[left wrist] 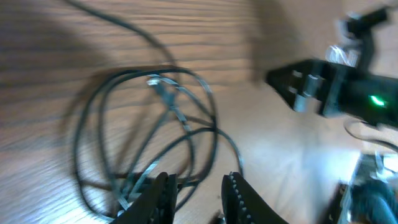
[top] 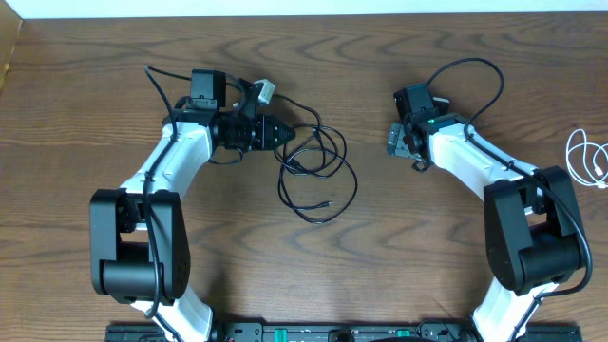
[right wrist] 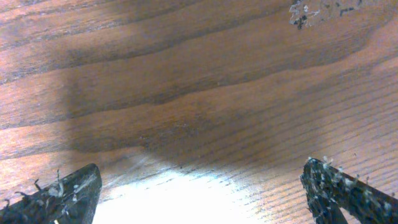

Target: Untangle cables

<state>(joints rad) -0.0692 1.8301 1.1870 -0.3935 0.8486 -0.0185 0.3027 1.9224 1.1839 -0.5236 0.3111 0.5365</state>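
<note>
White cable (top: 584,157) sits at counter's (top: 76,95) right edge, well apart from black cable (top: 318,174). Black cable's loops cross mid-counter; separating looks done, straightening remains. Left end effector (left wrist: 198,186) narrowly parted beside it; right end effector (right wrist: 199,193) gaping, empty.

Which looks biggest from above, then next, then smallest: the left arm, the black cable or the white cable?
1. Left arm, though it sits nearer the camera.
2. Black cable.
3. White cable, partly cut off at the picture's edge.
</note>
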